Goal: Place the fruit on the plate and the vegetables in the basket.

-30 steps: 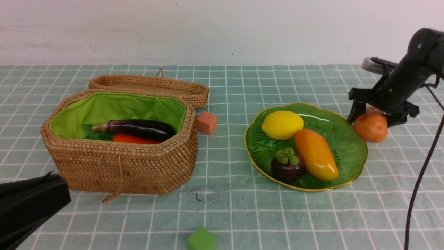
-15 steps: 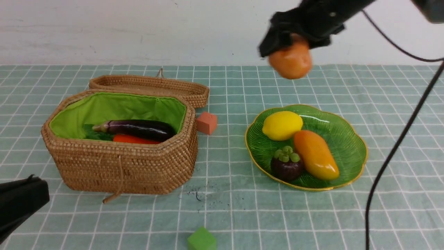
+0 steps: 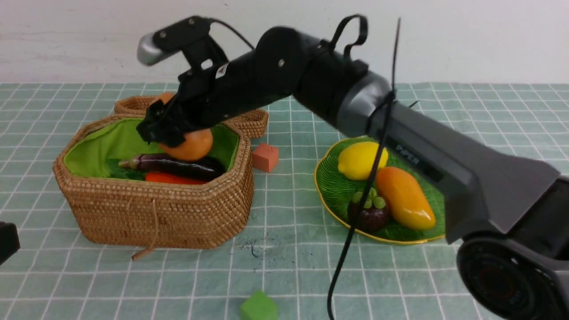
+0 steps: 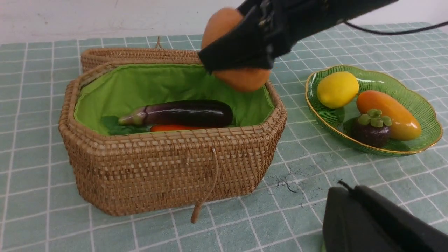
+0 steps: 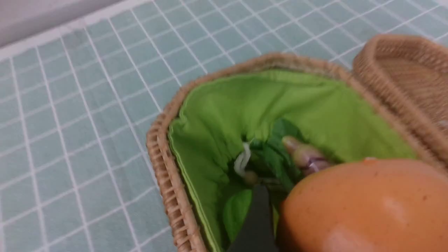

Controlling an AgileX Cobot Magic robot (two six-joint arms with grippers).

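Observation:
My right gripper (image 3: 175,133) is wide open around the brown-orange potato (image 3: 191,146) and holds it over the open wicker basket (image 3: 155,209), just above the purple eggplant (image 3: 178,165) and the carrot (image 3: 169,178) lying inside. In the right wrist view the potato (image 5: 364,206) fills the near corner beside one dark finger (image 5: 257,217), above the green lining. The lemon (image 3: 361,160), mango (image 3: 404,198) and mangosteen (image 3: 369,213) lie on the green plate (image 3: 324,195). My left gripper (image 4: 344,190) is shut and empty, held up near the basket's front.
The basket's lid (image 3: 240,116) lies open behind it. A red cube (image 3: 265,157) sits between basket and plate, and a green cube (image 3: 258,306) near the front edge. My right arm and its cable (image 3: 355,213) stretch across above the plate.
The right arm lifted the potato from beside the plate and carried it left, across to above the basket. The left arm drew back toward the left edge.

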